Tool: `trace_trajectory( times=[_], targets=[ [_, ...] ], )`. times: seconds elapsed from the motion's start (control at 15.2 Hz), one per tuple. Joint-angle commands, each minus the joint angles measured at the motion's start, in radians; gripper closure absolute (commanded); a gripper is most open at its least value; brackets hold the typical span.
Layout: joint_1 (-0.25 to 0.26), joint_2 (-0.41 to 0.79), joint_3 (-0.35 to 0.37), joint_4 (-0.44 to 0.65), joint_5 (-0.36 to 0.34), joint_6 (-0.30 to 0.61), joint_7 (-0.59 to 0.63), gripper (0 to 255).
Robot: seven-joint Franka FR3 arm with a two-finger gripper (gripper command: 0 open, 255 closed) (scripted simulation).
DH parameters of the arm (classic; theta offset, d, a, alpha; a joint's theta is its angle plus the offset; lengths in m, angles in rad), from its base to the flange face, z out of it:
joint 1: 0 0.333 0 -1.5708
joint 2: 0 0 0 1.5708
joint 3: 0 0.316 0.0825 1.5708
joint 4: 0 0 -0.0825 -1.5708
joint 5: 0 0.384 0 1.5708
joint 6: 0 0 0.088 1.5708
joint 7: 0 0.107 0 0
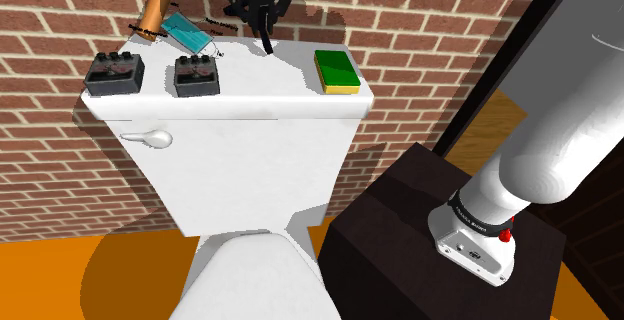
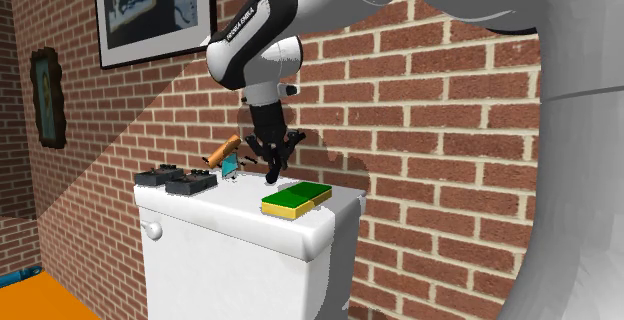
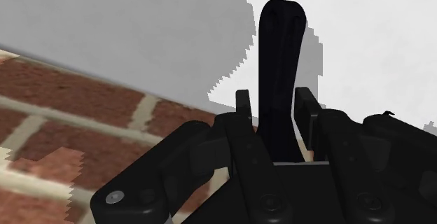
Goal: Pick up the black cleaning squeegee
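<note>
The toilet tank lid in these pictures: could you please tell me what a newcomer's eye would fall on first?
The black end effector stands out first, poised over the back of the white tank lid and shut on the black squeegee, which points down at the lid. Next comes the green and yellow sponge toward the shoulder view's right end of the lid, then two dark meters toward its left.

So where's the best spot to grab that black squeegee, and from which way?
By its slim upper end, coming from above. The squeegee stands nearly upright over the toilet tank lid, so the top end is easy to reach. It is also narrow enough to sit between the two fingers of the gripper, which clasp it there.
</note>
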Motion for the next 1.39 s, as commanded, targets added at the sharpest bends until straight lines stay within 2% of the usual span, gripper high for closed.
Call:
trace_trajectory(
  times=[0.0, 0.4, 1.32],
  targets=[
    [0.000, 0.000, 0.000, -0.001, 0.000, 0.001, 0.000, 255],
    [-0.001, 0.000, -0.001, -0.002, 0.000, 0.003, -0.001, 255],
    [0.011, 0.021, 0.007, 0.209, 0.002, -0.186, -0.040, 255]
  ],
)
